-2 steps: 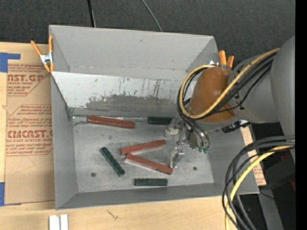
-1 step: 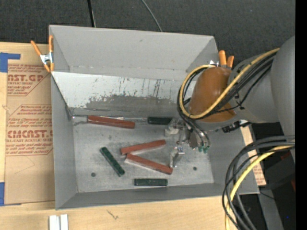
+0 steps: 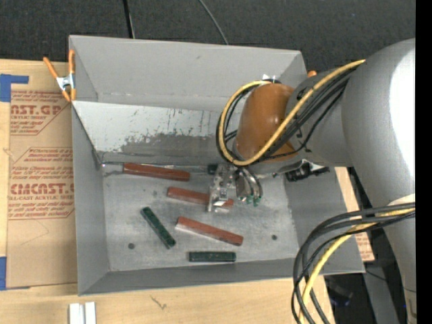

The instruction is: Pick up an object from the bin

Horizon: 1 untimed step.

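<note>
Where my tool (image 3: 221, 200) sits at the right end of the middle red-brown bar (image 3: 187, 195), grip I cannot tell, second red-brown bar (image 3: 209, 231) below that bar, green stick (image 3: 158, 227) lower-left of it.

Dark carpet floor (image 3: 304, 12), pale wooden tabletop (image 3: 202, 306)

Red-brown sticks (image 3: 209, 230); seemingly dark-green bars (image 3: 158, 227).

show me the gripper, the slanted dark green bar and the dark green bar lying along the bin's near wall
gripper (image 3: 221, 201): camera view, its metal tip
slanted dark green bar (image 3: 158, 227): camera view, mid-length
dark green bar along the near wall (image 3: 212, 256): camera view, its middle
</note>
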Motion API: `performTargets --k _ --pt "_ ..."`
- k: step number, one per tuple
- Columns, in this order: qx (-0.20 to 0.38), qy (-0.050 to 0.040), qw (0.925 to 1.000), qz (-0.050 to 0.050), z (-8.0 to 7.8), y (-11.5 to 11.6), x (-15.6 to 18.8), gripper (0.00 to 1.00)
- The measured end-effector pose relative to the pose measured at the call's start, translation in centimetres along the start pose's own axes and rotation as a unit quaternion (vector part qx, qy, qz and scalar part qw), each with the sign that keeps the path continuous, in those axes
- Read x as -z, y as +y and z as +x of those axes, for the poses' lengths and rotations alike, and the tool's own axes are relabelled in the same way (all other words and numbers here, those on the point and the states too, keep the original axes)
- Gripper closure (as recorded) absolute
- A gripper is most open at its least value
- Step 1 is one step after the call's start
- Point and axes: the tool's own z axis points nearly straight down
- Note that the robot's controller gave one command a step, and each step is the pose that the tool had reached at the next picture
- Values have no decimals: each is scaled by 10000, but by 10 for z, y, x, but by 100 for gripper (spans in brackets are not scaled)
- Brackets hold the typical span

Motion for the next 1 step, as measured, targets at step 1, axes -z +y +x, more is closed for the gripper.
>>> performTargets --k 1 --pt "-1 0 10000 1 0 0 0 100"
